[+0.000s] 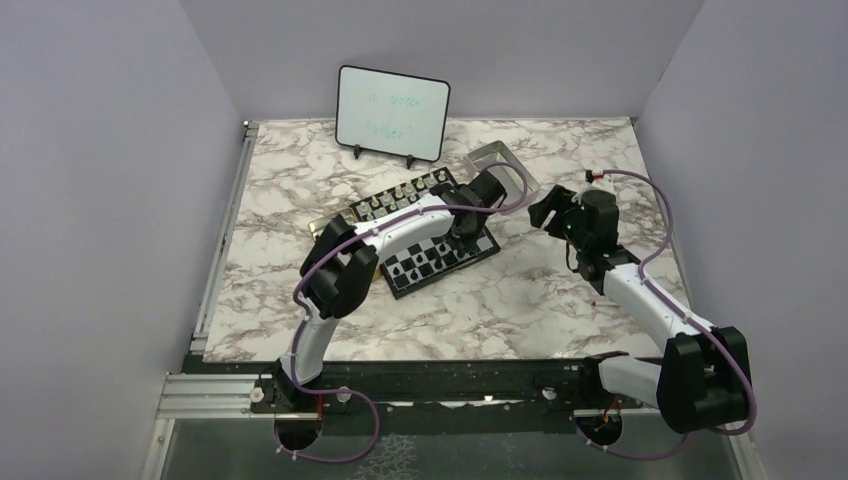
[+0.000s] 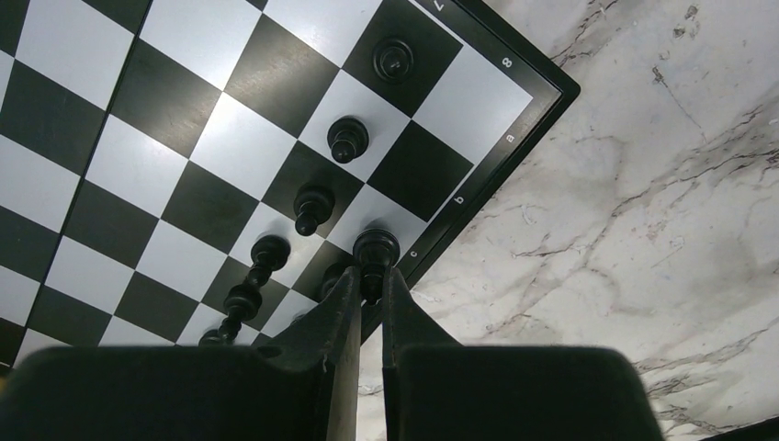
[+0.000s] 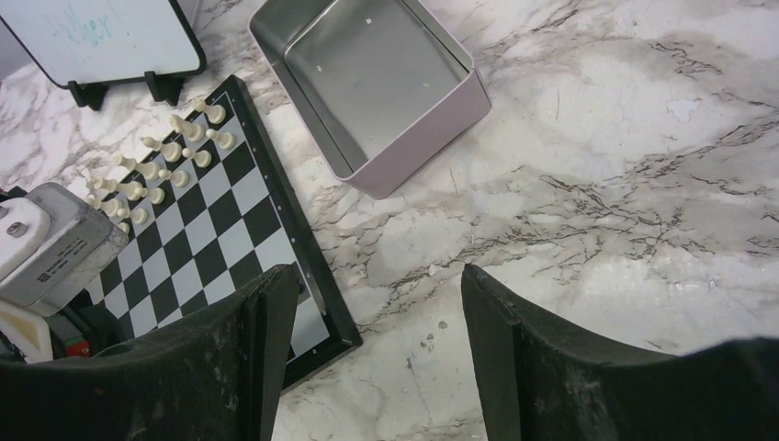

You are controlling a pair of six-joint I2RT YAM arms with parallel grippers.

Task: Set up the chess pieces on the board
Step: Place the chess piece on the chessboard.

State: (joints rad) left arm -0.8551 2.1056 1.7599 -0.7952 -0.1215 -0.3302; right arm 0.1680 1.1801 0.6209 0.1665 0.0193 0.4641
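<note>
Left jaws pinch a chess piece [image 2: 377, 248] by "c" on the board [image 2: 537, 110]. Marbled surface [image 3: 597, 211] lies beneath the spread right jaws.

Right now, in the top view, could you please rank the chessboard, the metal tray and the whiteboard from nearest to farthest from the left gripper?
From the left gripper:
1. The chessboard: directly beneath it, at the board's right end.
2. The metal tray: just behind it, to the right.
3. The whiteboard: farthest, standing at the far back, to the left.
</note>
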